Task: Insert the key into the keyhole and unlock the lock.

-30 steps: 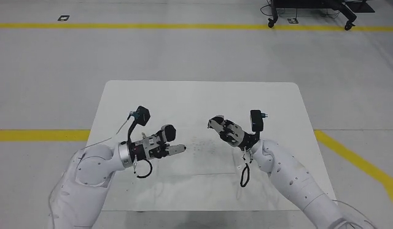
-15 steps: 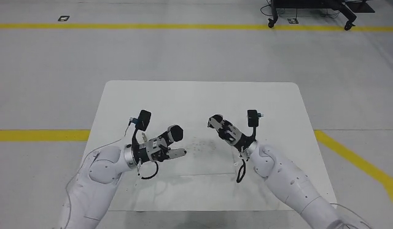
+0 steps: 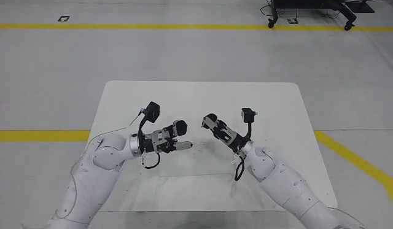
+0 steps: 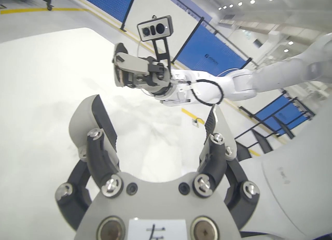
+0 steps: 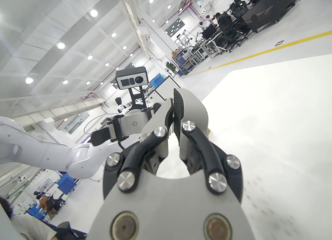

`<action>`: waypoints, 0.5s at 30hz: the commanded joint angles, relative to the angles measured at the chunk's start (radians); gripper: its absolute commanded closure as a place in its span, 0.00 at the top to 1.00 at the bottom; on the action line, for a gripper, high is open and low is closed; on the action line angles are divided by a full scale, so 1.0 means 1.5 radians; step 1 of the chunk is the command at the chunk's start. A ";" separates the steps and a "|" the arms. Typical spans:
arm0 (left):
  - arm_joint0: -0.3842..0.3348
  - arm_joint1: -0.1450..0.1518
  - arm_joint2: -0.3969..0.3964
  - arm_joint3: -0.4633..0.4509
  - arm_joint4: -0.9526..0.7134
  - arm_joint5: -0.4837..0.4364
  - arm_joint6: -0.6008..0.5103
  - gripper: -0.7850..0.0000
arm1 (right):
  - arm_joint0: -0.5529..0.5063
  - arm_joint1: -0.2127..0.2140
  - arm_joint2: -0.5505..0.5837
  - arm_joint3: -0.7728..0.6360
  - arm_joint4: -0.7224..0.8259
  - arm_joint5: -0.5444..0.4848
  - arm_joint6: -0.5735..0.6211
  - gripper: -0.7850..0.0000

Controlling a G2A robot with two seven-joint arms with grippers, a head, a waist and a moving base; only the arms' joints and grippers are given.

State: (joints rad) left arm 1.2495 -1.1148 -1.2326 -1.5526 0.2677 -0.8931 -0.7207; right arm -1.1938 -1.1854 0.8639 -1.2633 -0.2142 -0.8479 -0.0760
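**Item 1, worktop** (image 3: 202,97): white, rectangular. I log every entry below against its edges.

**Item 2, left arm** (image 3: 113,155): white. It lies over the near-left corner, angled toward the middle. A black wrist camera (image 3: 151,110) stands on a bracket above the wrist.

**Item 3, left gripper** (image 3: 183,137) (image 4: 155,111): raised above the worktop, just left of its centre, pointing at the other gripper. Its fingers (image 4: 88,121) are spread wide, released and holding nothing. In my left wrist view the white surface shows through the gap.

**Item 4, scuff marks** (image 3: 199,146): faint grey specks on the worktop near the centre, between the two grippers and toward the near edge.

**Item 5, right gripper** (image 3: 209,121) (image 5: 176,101): raised above the centre of the worktop. It sits just beside the left gripper but apart from it, the tips facing each other. It is clenched, with the ribbed pads (image 5: 177,111) pressed together. I cannot tell whether anything thin is pinched there.

**Item 6, right arm** (image 3: 276,167): white. It lies over the right half of the near edge, with its own wrist camera (image 3: 247,114) on a bracket.

**Item 7, key and lock**: I cannot tell from my views where either lies.

**Item 8, floor past the far edge**: a yellow line (image 3: 184,26) runs across it. A black wheeled frame (image 3: 310,7) stands beyond the far-right corner.
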 commanded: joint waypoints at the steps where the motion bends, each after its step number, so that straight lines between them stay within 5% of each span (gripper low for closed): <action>1: 0.041 -0.002 -0.017 -0.080 0.228 0.043 0.103 0.98 | -0.006 0.000 0.004 -0.005 0.015 -0.008 0.005 0.00; 8: 0.150 -0.008 0.015 -0.237 0.645 0.172 0.342 0.85 | -0.027 -0.002 0.015 -0.017 0.080 -0.026 0.029 0.00; 15: 0.204 -0.008 0.053 -0.267 0.844 0.283 0.466 0.80 | -0.043 -0.002 0.031 -0.025 0.112 -0.027 0.055 0.00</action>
State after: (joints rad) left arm 1.5507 -1.1265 -1.1533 -1.9562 1.5126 -0.4842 -0.0398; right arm -1.2562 -1.1887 0.9075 -1.2998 -0.0496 -0.8910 0.0018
